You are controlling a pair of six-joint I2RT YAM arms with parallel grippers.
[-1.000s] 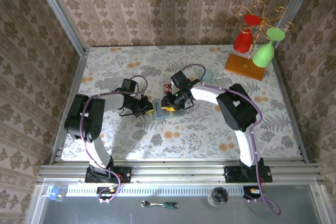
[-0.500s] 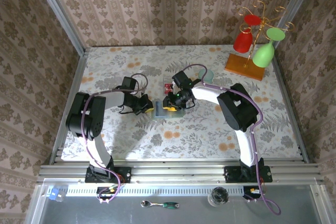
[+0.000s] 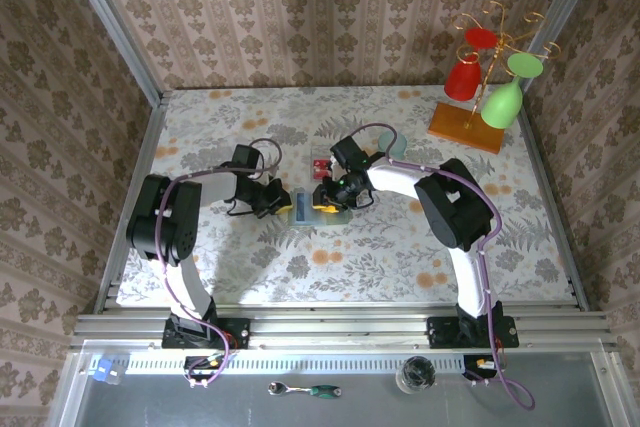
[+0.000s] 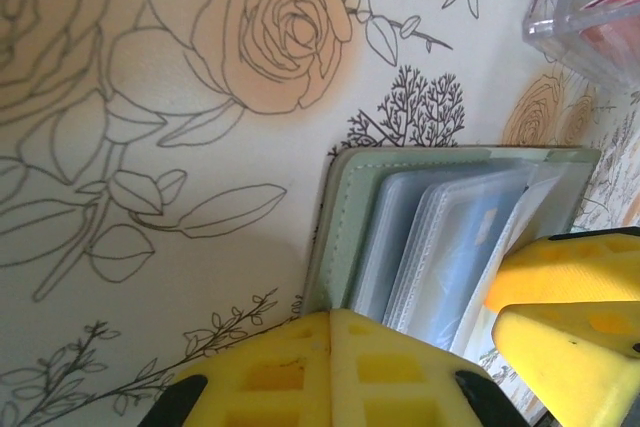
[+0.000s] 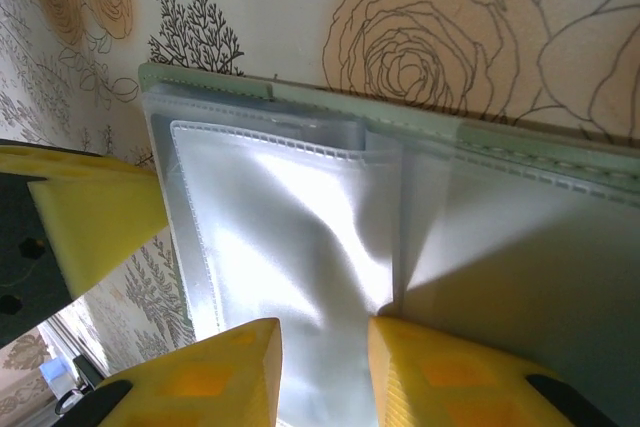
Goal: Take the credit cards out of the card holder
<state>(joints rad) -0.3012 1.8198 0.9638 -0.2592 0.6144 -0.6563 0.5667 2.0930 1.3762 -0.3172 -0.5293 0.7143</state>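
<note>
The task looks only partly done. The card holder (image 3: 304, 209) lies open on the flowered tabletop (image 3: 400, 237), about in the middle, between the two arms. Just behind it stands a small clear box (image 4: 570, 42) with something red (image 4: 620, 7) inside. I judge this may be one of the credit cards already taken out, but it is too little visible to be sure.

In the left wrist view the holder shows a grey-green soft cover with a stitched edge, and inside it a fan of clear plastic sleeves. One sleeve has a bluish tint (image 4: 478, 237), so probably a card is in there and must be pulled out. In the right wrist view the sleeves shine white from glare, and I cannot tell what they hold.

The left tool (image 4: 330, 332) has its yellow fingers closed together at the near edge of the cover, and it seems to pinch this edge and keep the holder in place. The right tool (image 5: 325, 347) comes from the other side. Its jaws stand a little apart with one clear sleeve passing between them, not pressed onto it. What is left, I think, is to find the card in the sleeves and draw it out
</note>
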